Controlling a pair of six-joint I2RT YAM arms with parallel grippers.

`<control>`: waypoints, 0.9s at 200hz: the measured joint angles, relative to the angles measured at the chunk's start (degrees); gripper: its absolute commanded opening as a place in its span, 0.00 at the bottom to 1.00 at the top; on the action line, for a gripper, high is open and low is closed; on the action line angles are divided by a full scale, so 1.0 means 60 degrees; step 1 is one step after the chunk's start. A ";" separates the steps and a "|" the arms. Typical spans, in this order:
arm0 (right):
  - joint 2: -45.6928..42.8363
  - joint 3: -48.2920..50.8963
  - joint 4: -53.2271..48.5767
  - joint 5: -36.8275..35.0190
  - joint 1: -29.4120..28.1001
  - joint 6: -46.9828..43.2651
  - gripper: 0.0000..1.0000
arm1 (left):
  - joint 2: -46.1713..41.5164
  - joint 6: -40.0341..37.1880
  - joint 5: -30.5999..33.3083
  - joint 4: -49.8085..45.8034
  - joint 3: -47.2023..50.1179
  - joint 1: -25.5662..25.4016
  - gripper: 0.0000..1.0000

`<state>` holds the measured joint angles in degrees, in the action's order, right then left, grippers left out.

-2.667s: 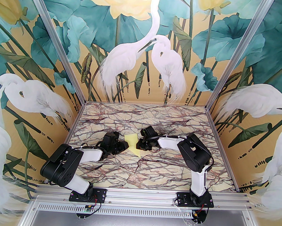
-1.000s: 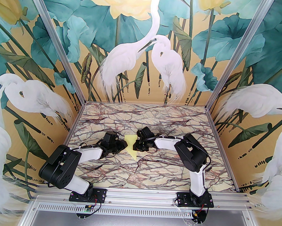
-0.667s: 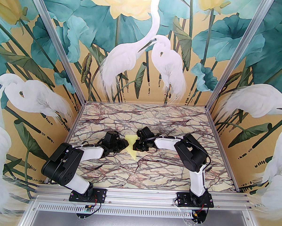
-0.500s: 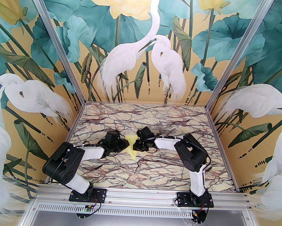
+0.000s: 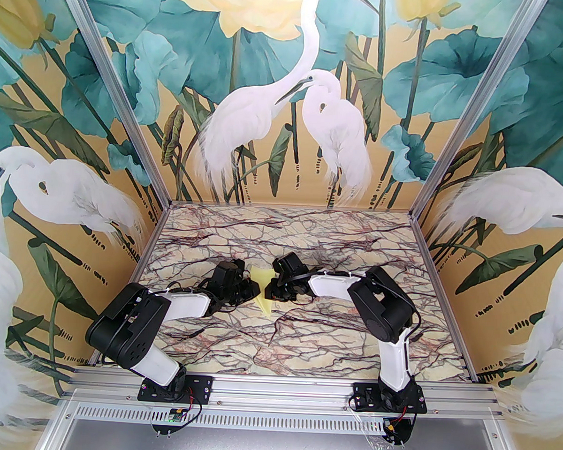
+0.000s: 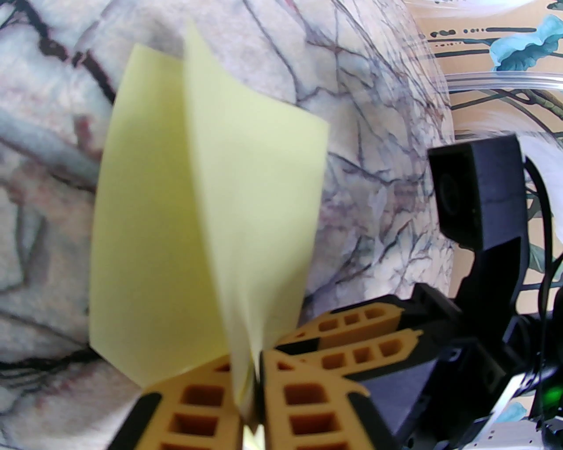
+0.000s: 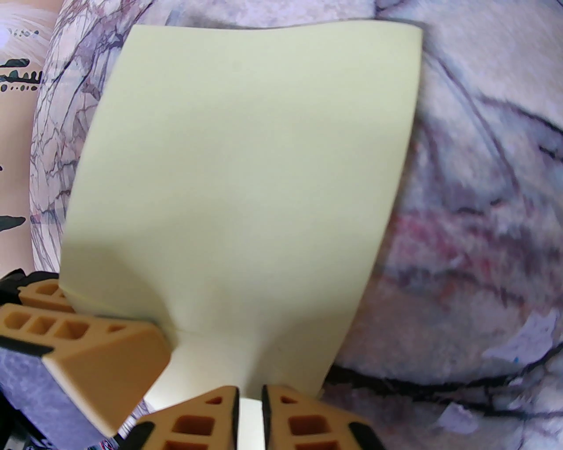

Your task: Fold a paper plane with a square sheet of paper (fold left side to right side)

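Left wrist camera gave you the plainest look: the left gripper [image 6: 250, 373] had its two orange fingers pressed together on the near edge of the paper plane [image 6: 176, 211], with the pale yellow paper pinched right at their tips. Ahead of that gripper the paper rose in two leaves that met along a sharp ridge running away from the fingertips. One leaf spread to the gripper's left and the other leaned to its right, with the marbled desk [image 6: 387, 197] beyond them. On your right wrist camera the right gripper [image 7: 250, 395] had its fingers drawn close, leaving only a slim gap. A strip of the same paper ran through that gap, so it too was pinching the plane by its edge. A broad, slightly curved leaf stretched ahead of it, and the left gripper's fingers sat just off to its left, clamped on the fold. From the top camera you saw the two grippers meeting almost tip to tip, the paper caught between them. Its pointed end stuck out on the side of the grippers toward the arm bases.
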<state>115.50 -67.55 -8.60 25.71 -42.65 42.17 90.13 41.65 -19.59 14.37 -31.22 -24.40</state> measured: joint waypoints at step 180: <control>-0.0397 0.0805 0.0535 -0.0095 -0.0699 0.0426 0.14 | 0.0040 -0.0277 0.0568 -0.1078 -0.0375 -0.0124 0.04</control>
<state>113.12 -62.72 -5.39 25.15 -46.85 44.73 90.37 39.99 -16.19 7.90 -33.47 -25.15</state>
